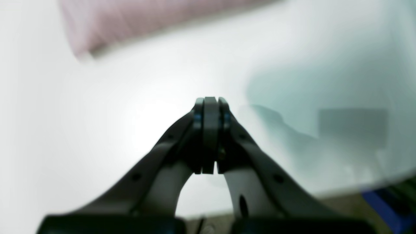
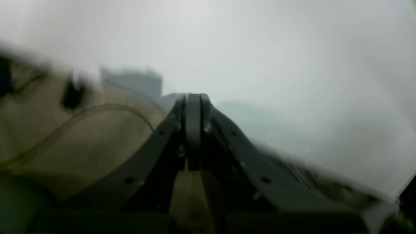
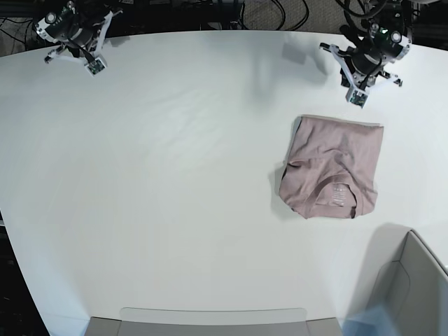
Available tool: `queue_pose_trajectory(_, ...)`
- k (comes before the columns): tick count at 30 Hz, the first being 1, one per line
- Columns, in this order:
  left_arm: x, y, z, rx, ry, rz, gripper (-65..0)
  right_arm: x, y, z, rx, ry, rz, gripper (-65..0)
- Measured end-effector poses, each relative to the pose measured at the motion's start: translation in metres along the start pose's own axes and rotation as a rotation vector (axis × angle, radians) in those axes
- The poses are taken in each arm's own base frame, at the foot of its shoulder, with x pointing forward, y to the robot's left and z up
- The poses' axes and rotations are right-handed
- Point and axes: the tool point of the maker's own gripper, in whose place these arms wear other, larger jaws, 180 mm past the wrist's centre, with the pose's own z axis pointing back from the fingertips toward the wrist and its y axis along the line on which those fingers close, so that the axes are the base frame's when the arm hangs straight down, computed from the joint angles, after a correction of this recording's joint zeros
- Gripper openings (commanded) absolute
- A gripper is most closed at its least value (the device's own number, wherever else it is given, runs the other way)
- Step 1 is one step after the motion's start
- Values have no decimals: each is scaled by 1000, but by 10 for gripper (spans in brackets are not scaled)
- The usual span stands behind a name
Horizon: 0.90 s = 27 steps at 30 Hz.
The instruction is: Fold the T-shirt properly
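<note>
Base view shows the T-shirt (image 3: 333, 168) folded compact; soft, thin, probably floppy, best pinched at corners; left gripper (image 1: 210, 103) and right gripper (image 2: 193, 97) both closed, empty

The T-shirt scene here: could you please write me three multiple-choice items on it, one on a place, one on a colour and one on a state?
1. In the base view, where does the T-shirt lie on the table?
A. right side
B. left side
C. far left corner

2. What colour is the T-shirt?
A. navy
B. dusty pink
C. green

3. How is the left gripper?
A. wide open
B. shut on the T-shirt
C. shut, holding nothing

Answers:
1 A: the base view shows it toward the right, near the left arm.
2 B: the fabric is mauve pink.
3 C: the left wrist view shows the jaws together above bare table, the T-shirt apart from them.
</note>
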Motion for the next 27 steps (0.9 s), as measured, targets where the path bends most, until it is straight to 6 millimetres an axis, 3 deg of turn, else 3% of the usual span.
queue_pose_trajectory(2,-34,-3,7,6,78,28,-650,-23,11,3,30,43,23,-650)
queue_pose_trajectory(5,-78,-11,21,-9,161,48,-650,-51,46,15,155,21,35,-650)
queue_pose_trajectory(8,-108,-19,35,-21,211,48,-650,-82,65,25,232,96,84,-650)
queue_pose_trajectory(10,-125,-28,42,-42,255,55,-650,-79,67,25,255,84,122,-650)
queue_pose_trajectory(14,-150,-65,29,-143,319,90,-650,-61,87,18,310,40,176,-650)
queue_pose_trajectory(18,-196,-97,13,-236,424,134,-650,-62,109,-22,333,107,285,-650)
queue_pose_trajectory(20,-229,-99,6,-245,533,157,-650,-73,120,-44,354,181,347,-650)
queue_pose_trajectory(24,-268,-94,-19,-221,613,201,-650,-78,150,-60,441,214,420,-650)
queue_pose_trajectory(27,-285,-92,-41,-204,632,217,-650,-82,162,-76,490,244,443,-650)
